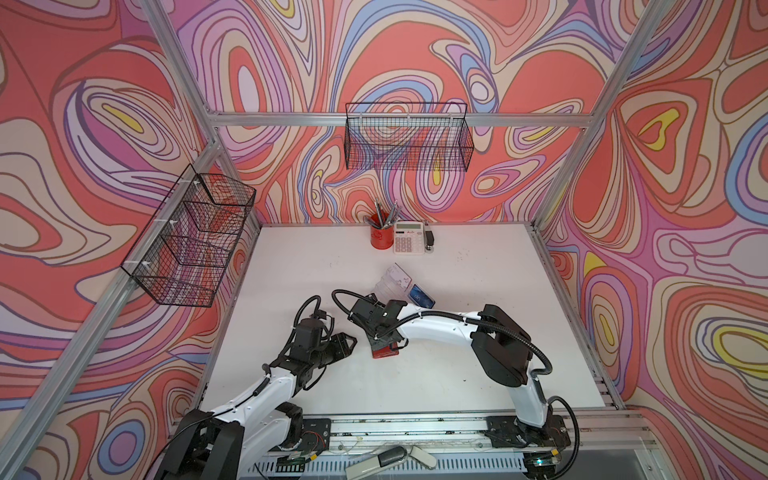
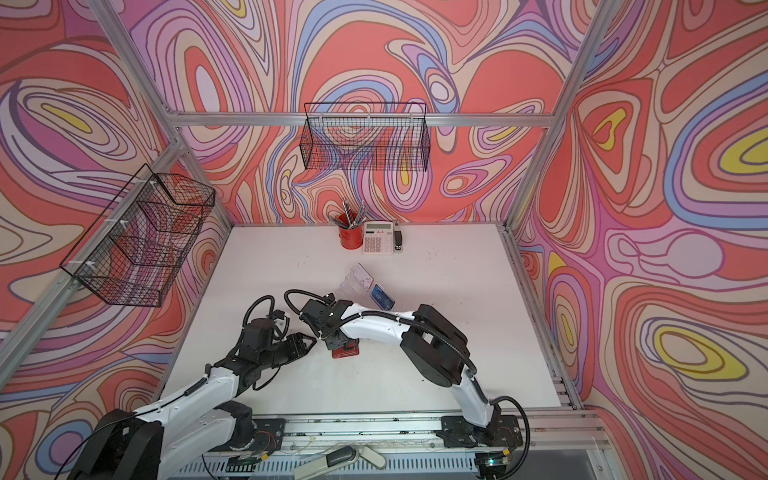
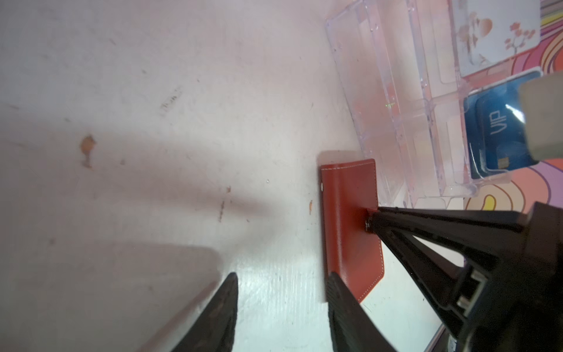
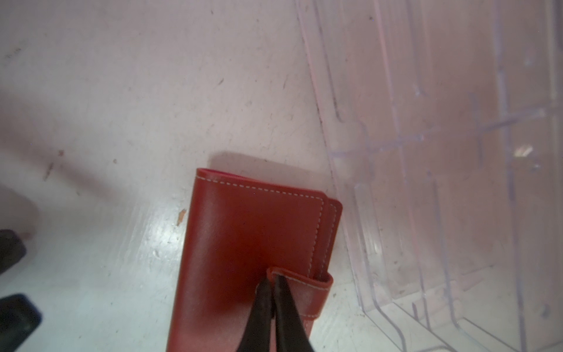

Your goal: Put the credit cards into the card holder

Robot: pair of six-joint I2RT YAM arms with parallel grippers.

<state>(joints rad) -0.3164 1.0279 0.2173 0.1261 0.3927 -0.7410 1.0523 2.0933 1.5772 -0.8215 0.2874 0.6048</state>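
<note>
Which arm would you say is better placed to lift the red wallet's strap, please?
Right, I think: the right gripper is shut with its tips at the strap of the red wallet, while the left gripper hangs open beside it, better suited to steadying it.

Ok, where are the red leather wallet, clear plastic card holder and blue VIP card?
red leather wallet [image 4: 249, 231]: right wrist view, front cover.
clear plastic card holder [image 3: 380, 91]: left wrist view, empty tier.
blue VIP card [image 3: 497, 123]: left wrist view, lettering.
</note>
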